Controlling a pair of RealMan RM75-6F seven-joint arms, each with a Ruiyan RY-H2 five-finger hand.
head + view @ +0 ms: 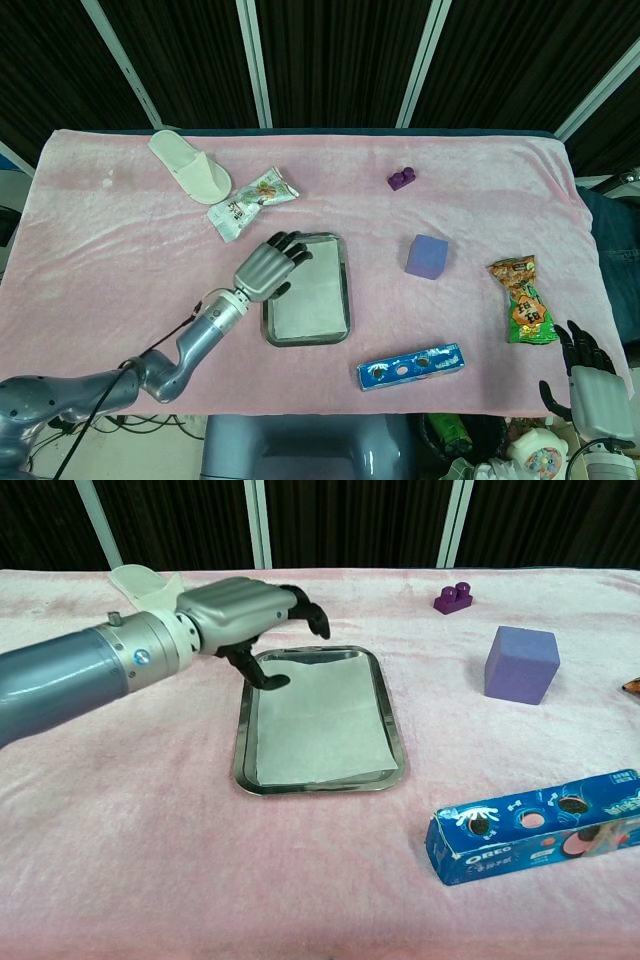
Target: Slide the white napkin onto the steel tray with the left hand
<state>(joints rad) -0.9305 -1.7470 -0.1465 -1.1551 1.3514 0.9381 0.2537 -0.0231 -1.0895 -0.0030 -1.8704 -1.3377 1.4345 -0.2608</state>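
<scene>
Napkin (318, 720), white, lies flat inside the steel tray (394, 742), filling most of it. Left hand (245, 615) hovers above the tray's far left corner, its fingers apart and curved downward, holding nothing and not touching the napkin. Right hand (590, 385) rests off the table at the near right, fingers spread, empty. A blue cookie box (540, 825) lies near and right of the tray.

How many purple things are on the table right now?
2. A small purple toy brick sits toward the far edge, and a larger purple cube sits nearer, right of the steel tray. Neither hides the other.
</scene>
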